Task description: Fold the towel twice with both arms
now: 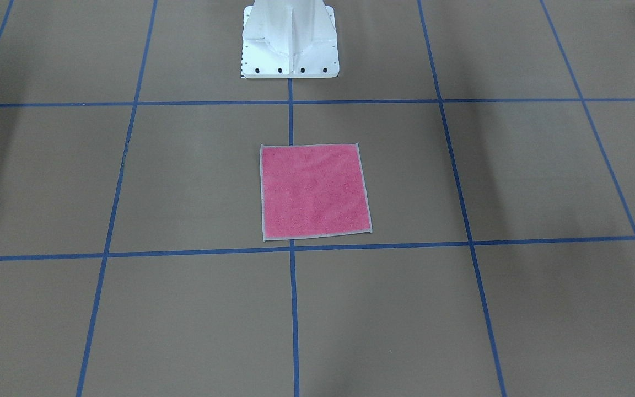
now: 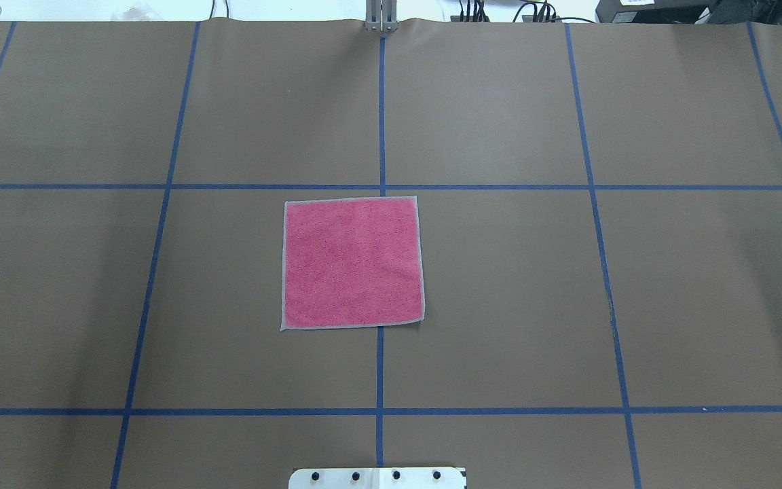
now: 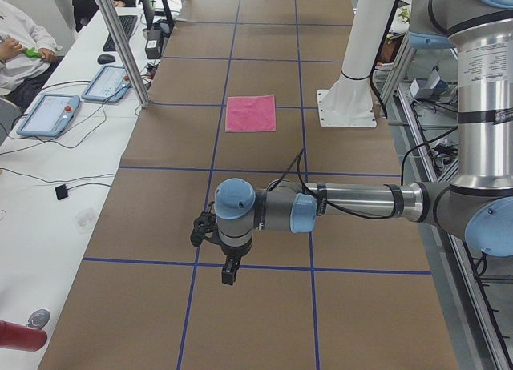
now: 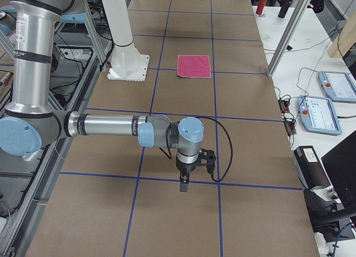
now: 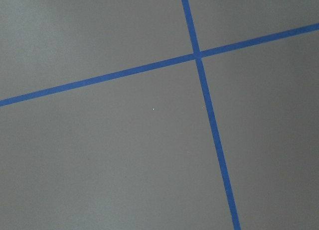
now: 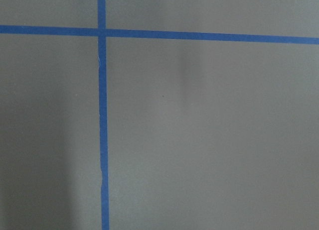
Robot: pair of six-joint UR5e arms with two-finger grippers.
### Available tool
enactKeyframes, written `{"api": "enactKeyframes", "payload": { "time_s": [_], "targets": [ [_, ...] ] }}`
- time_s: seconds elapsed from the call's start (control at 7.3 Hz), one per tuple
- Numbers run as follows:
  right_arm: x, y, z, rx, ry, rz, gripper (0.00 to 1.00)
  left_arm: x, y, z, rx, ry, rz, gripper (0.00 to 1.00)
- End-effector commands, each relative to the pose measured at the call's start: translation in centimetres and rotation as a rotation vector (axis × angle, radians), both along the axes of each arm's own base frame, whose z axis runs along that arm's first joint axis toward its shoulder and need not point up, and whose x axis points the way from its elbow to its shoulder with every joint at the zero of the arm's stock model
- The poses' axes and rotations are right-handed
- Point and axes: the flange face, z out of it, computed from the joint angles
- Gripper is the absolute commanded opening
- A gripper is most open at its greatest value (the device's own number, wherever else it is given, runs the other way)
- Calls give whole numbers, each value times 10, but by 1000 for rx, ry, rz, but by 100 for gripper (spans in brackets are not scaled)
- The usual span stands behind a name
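Left gripper (image 3: 229, 272) & right gripper (image 4: 183, 186) hang low over the table cover (image 2: 499, 305), fingers down. Open or clenched, I can't tell from the side cams. Towel (image 2: 354, 263) lies flat, pink up, well apart from both, btwn them, near pedestal (image 1: 290, 49). Risk: uneven corner pinches, giving a skewed fold. Only tape lines (image 2: 381, 122) lie btwn grippers & towel.

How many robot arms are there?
2. The left silver-grey tubular robot arm stretches over the brown papered table in the left-side view; the right silver-grey tubular robot arm does likewise in the right-side view. Neither is near the pink square terry towel.
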Motion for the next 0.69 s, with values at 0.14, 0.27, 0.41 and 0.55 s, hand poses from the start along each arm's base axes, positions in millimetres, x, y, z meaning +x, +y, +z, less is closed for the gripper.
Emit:
{"api": "enactKeyframes", "payload": {
  "time_s": [0.14, 0.27, 0.41, 0.55],
  "targets": [
    [0, -2, -3, 8, -2, 0, 99, 10, -2, -3, 4, 1, 22, 100],
    [-1, -3, -9, 19, -13, -1, 100, 10, -2, -3, 5, 0, 23, 100],
    [-2, -4, -12, 28, -15, -3, 100, 11, -2, -3, 7, 0, 25, 100],
    [-3, -7, -16, 45, -19, -3, 99, 11, -3, -6, 11, 0, 26, 100]
  ]
}}
